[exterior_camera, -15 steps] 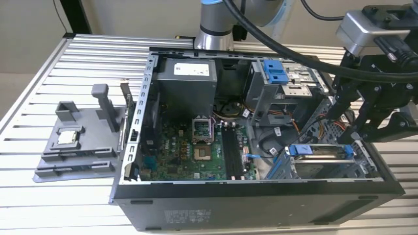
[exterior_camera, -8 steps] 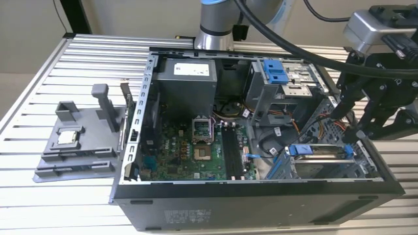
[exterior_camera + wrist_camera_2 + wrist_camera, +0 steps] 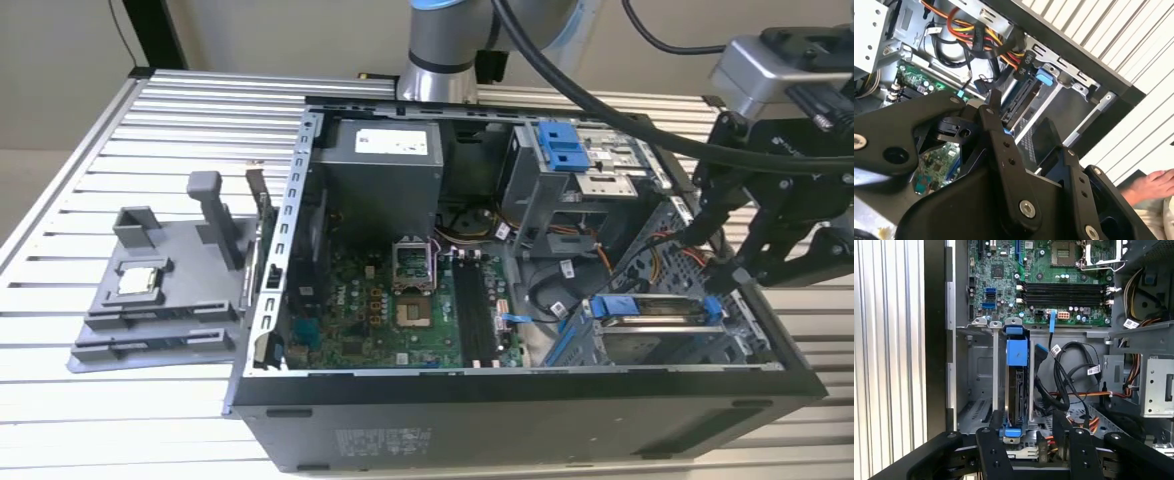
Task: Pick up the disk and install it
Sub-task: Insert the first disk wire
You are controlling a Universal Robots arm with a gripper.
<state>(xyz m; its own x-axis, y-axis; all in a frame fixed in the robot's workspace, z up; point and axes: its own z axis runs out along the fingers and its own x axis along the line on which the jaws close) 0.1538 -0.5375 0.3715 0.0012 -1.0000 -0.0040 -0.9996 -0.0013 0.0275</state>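
Disk (image 3: 1016, 385) sat in the drive bay (image 3: 976, 385), end effector (image 3: 1034, 435) spread wide.
Any seating push was best made squarely, without tilting, I judged.

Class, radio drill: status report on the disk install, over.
Gripper open, at the disk's end. Disk standing edge-on in the drive bay. Black cables loose beside the bay.

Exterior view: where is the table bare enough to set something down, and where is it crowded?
The table is bare on the exterior view's left, nearer than the grey tray and beyond it. Tight inside the computer case: cables and the gripper crowd the disk.
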